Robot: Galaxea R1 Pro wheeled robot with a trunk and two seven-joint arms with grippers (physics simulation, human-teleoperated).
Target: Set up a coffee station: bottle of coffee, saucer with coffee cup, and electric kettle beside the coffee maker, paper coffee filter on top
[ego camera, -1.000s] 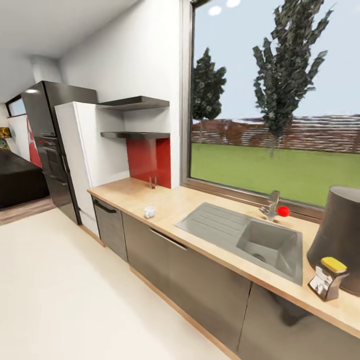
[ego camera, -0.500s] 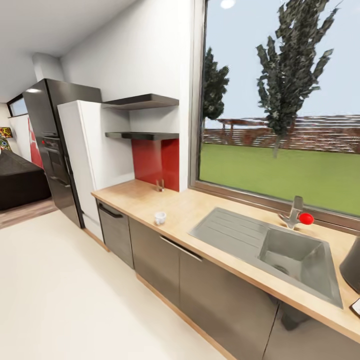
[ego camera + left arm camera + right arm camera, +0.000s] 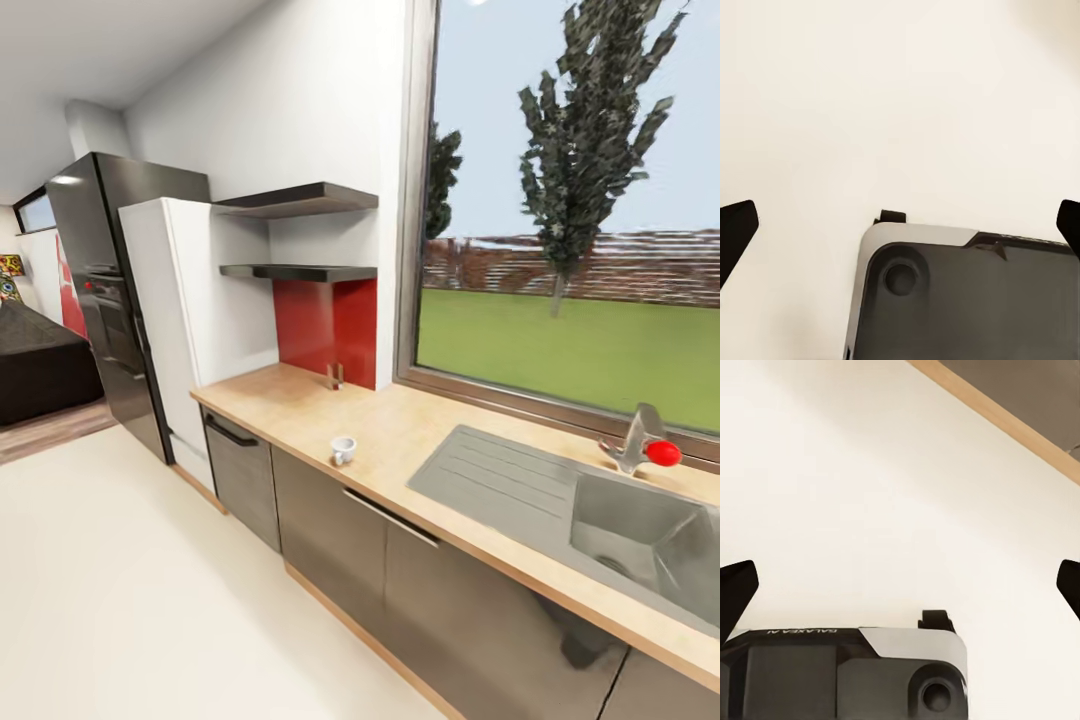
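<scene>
One coffee cup (image 3: 343,449) is sitting on the kitchen countertop (image 3: 420,440), near its front edge and left of the sink (image 3: 640,530). Both grippers, left gripper (image 3: 900,225) and right gripper (image 3: 900,581), are spread wide, holding nothing, above the pale floor (image 3: 150,600).
</scene>
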